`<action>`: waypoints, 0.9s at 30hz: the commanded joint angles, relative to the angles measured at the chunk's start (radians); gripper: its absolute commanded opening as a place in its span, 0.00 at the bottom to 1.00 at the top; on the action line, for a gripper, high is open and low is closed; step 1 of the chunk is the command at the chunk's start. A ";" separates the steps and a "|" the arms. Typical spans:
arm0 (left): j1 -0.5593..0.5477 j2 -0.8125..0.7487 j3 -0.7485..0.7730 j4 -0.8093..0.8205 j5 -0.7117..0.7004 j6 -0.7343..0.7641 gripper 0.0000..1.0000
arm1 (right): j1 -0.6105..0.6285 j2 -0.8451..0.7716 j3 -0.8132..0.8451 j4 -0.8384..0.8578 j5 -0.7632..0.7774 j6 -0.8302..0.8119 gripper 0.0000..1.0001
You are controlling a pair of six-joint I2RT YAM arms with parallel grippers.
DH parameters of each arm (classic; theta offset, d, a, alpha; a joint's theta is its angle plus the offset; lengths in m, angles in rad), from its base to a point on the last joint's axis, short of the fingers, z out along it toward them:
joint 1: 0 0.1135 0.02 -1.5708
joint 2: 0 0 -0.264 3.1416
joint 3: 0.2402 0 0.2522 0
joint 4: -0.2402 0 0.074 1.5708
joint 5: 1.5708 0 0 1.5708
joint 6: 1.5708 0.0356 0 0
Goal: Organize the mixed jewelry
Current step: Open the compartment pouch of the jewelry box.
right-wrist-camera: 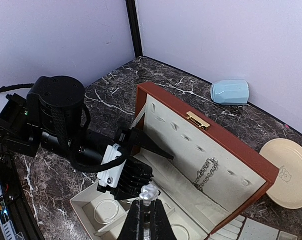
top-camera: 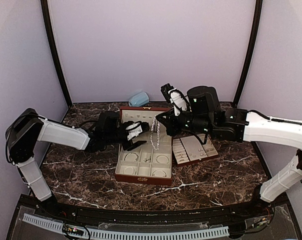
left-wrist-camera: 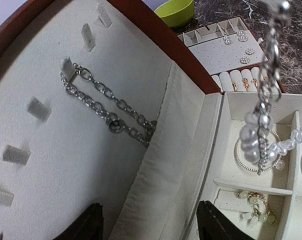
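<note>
Pearl strand (left-wrist-camera: 251,142), one, dangling from pinched right hand (right-wrist-camera: 146,205), one silver chain (left-wrist-camera: 108,107) on box (right-wrist-camera: 216,135) lid, left hand (left-wrist-camera: 151,225) wide.

The raised lid (right-wrist-camera: 181,150) of the box (top-camera: 143,179) walls off any approach from behind, and the blue cup (top-camera: 138,98) lies beyond it. Over the rear compartments the left gripper (top-camera: 140,136), jaws apart, crowds in from the left; the right gripper (top-camera: 158,122), pinched on the hanging beaded strand (top-camera: 154,137), fills the right. The front compartments are reachable from above, bare table (top-camera: 80,175) lies in front and left, and the slotted tray (top-camera: 193,150) sits just beside the box's right wall
</note>
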 commanded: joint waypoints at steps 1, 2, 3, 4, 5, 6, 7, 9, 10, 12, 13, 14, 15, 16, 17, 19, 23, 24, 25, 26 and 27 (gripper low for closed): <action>-0.004 -0.011 0.012 0.050 -0.014 0.030 0.67 | -0.008 -0.033 -0.015 0.050 -0.005 0.017 0.00; -0.004 -0.008 0.017 0.054 -0.008 0.030 0.67 | -0.008 -0.035 -0.016 0.052 -0.004 0.019 0.00; -0.003 -0.003 0.022 0.050 -0.006 0.029 0.67 | -0.008 -0.037 -0.018 0.053 -0.003 0.021 0.00; -0.003 0.001 0.031 0.043 0.002 0.026 0.67 | -0.009 -0.039 -0.020 0.053 -0.003 0.022 0.00; -0.003 0.007 0.035 0.028 0.009 0.026 0.66 | -0.008 -0.042 -0.021 0.053 -0.003 0.023 0.00; -0.003 0.010 0.040 0.021 0.024 0.023 0.66 | -0.008 -0.044 -0.023 0.054 -0.003 0.025 0.00; -0.003 0.014 0.041 0.013 0.030 0.022 0.66 | -0.008 -0.046 -0.025 0.055 -0.002 0.027 0.00; -0.005 0.017 0.042 0.002 0.045 0.018 0.66 | -0.009 -0.049 -0.029 0.057 -0.003 0.031 0.00; -0.006 0.019 0.044 -0.003 0.051 0.017 0.65 | -0.009 -0.051 -0.030 0.058 -0.002 0.030 0.00; -0.005 0.028 0.054 -0.019 0.059 0.016 0.65 | -0.008 -0.052 -0.034 0.059 -0.002 0.035 0.00; -0.005 0.031 0.057 -0.022 0.061 0.014 0.65 | -0.008 -0.054 -0.035 0.062 -0.004 0.037 0.00; -0.006 0.040 0.064 -0.030 0.065 0.014 0.65 | -0.008 -0.055 -0.036 0.064 -0.005 0.040 0.00; -0.005 0.044 0.072 -0.035 0.066 0.015 0.65 | -0.008 -0.056 -0.036 0.066 -0.007 0.041 0.00; -0.006 0.055 0.077 -0.044 0.063 0.016 0.65 | -0.008 -0.057 -0.036 0.068 -0.008 0.043 0.00; -0.005 0.060 0.084 -0.049 0.060 0.019 0.65 | -0.008 -0.059 -0.037 0.069 -0.009 0.045 0.00; -0.004 0.073 0.089 -0.056 0.054 0.023 0.65 | -0.009 -0.064 -0.040 0.070 -0.012 0.050 0.00; -0.005 0.082 0.084 -0.060 0.050 0.028 0.64 | -0.009 -0.071 -0.046 0.072 -0.015 0.055 0.00; -0.006 0.082 0.083 -0.063 0.050 0.029 0.64 | -0.008 -0.071 -0.047 0.073 -0.015 0.055 0.00; -0.006 0.083 0.080 -0.065 0.051 0.028 0.64 | -0.008 -0.072 -0.047 0.074 -0.016 0.055 0.00; -0.007 0.083 0.080 -0.071 0.054 0.027 0.64 | -0.008 -0.071 -0.048 0.074 -0.016 0.055 0.00; -0.007 0.083 0.077 -0.078 0.058 0.026 0.63 | -0.008 -0.071 -0.048 0.075 -0.017 0.055 0.00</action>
